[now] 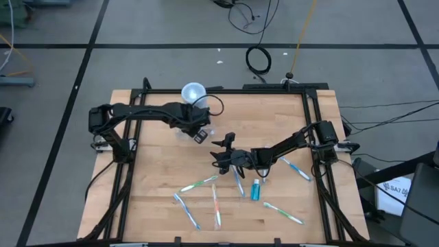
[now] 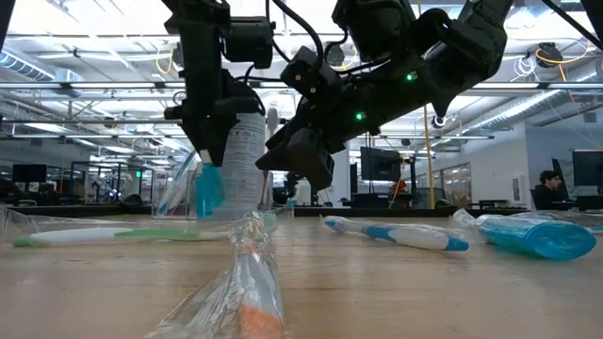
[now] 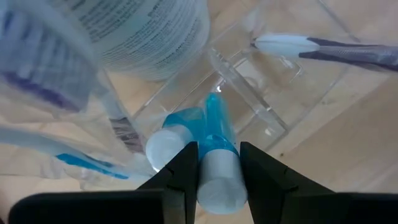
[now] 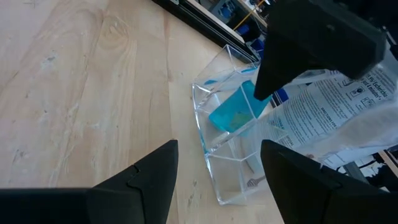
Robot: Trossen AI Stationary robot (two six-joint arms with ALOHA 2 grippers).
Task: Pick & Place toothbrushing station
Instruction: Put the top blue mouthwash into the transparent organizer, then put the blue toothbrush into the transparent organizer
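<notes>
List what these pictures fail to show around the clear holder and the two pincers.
- High view: the station's low tray lies hidden under the left pincer.
- Left wrist view: the teal tube between the left pincer's fingers is partly hidden by them.
- Low view: the cylinder is partly covered by the left arm; its base is unclear.
- Right wrist view: print on the cylinder's label is too small to read; the open right pincer holds nothing.
</notes>
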